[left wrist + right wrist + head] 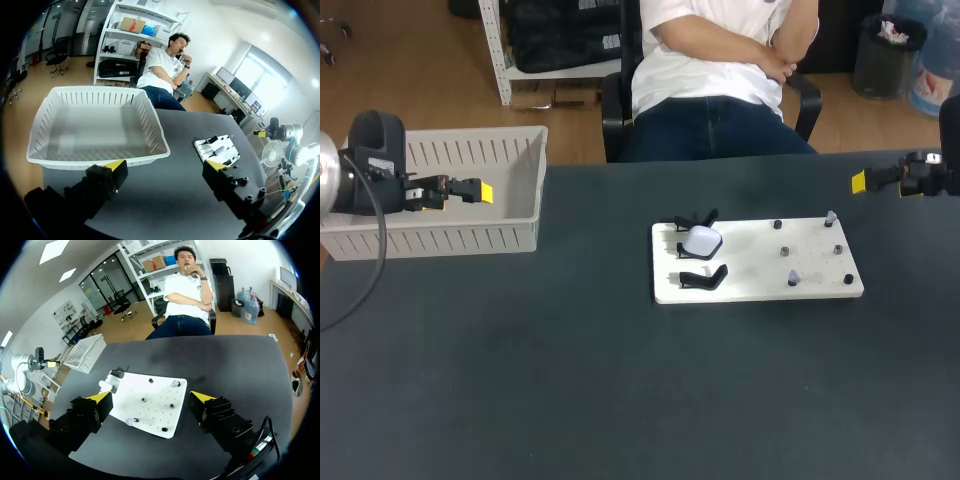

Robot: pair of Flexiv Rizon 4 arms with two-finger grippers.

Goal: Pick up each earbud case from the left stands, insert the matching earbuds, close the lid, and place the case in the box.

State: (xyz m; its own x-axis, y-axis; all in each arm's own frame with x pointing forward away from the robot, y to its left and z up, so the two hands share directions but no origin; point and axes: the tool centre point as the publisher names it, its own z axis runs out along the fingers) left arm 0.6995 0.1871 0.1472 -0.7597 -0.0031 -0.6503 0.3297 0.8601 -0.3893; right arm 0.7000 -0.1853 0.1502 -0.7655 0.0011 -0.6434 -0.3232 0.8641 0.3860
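**Grippers spread, case sitting on stand**

Left gripper (166, 167) is hanging with its fingers spread wide and holding nothing, well off the left end of the white board (760, 285), at the slotted white box (440, 240). Right gripper (151, 397) is hanging equally spread and empty, just past the board's right end. One white earbud case (702, 240) is sitting on a black stand at the board's left end, with another black stand (705, 277) just beside it. Two small grey earbuds (794, 279) are resting on the board's right half.
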